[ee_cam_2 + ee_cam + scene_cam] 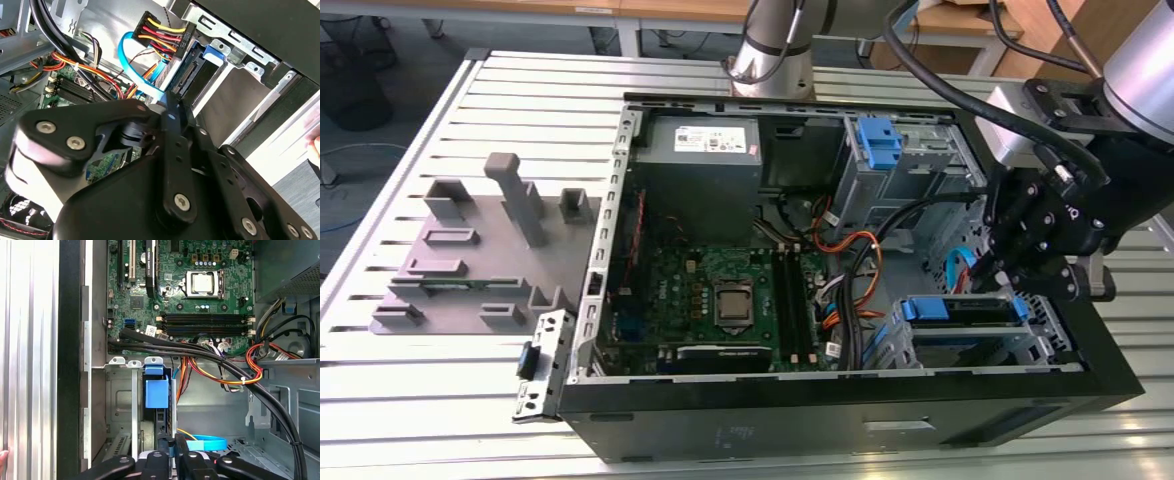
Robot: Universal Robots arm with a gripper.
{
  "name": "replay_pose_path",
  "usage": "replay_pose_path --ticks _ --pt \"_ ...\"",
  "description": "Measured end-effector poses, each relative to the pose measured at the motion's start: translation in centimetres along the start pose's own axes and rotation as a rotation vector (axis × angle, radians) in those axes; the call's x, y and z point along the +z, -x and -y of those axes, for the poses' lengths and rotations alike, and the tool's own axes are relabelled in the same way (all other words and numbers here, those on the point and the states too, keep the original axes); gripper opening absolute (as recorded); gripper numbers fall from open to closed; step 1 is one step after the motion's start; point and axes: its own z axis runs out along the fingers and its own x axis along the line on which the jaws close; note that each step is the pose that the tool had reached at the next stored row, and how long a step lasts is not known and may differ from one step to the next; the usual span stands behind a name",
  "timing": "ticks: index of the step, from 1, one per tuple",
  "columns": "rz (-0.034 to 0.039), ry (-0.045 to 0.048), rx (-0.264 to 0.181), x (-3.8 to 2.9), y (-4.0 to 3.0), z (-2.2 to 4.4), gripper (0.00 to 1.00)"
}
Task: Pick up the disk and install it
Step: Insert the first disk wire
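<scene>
One arm: gripper (pixel 1041 262) at right of the exterior view, over the open computer case (pixel 854 400).
Gripper state: fingers (pixel 172 452) drawn close together in the first wrist view; whether they clamp anything cannot be told.
Disk (pixel 966 310): blue-framed, seated in the lower-right drive cage (pixel 1047 335), just below the gripper.
Motherboard (pixel 720 300): centre of the case floor.
Grey fixture block (pixel 480 260): left on the slatted table (pixel 400 400).
</scene>
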Motion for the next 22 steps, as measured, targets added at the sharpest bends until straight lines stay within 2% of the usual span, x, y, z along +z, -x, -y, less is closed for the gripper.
replay_pose_path --ticks 1,3,10,22 --pt "0.0000 0.0000 0.000 0.00 0.00 0.00 0.17" --pt "0.0000 0.0000 0.000 0.00 0.00 0.00 0.16" --pt "0.0000 0.0000 0.000 0.00 -0.02 0.00 0.16" --pt "0.0000 0.0000 0.000 0.55 -0.03 0.02 0.16"
